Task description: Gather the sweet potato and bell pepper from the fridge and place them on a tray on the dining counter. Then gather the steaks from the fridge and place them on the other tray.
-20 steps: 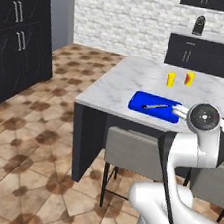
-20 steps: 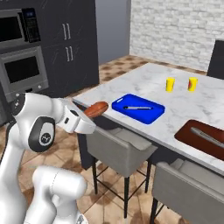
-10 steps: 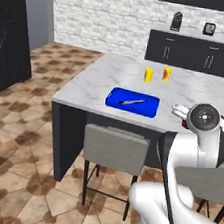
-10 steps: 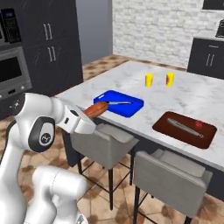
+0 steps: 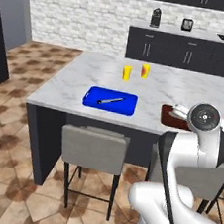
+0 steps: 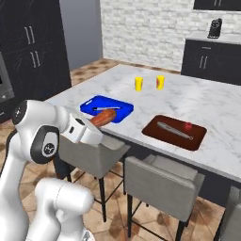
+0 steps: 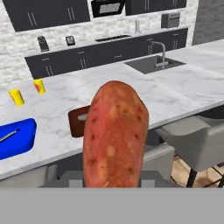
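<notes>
Robot arm carried a sweet potato (image 6: 104,116) in its end effector (image 6: 96,123) beside a marble-topped bench (image 6: 214,106).

From left to right in the right base view: the white arm rose at the left, its end effector pinching the reddish-brown sweet potato, which pointed toward the bench's near edge above a grey stool (image 6: 94,151). Just beyond lay a blue tray (image 6: 120,106) holding a slim dark utensil. Further back stood two small yellow cups (image 6: 138,84) close together. To the right lay a dark brown tray (image 6: 153,129) holding a long grey utensil and a small red bell pepper (image 6: 188,126) near its far right corner. A second grey stool (image 6: 160,181) stood below that tray. In the hand view, the sweet potato (image 7: 114,138) stood upright and close to the camera.
</notes>
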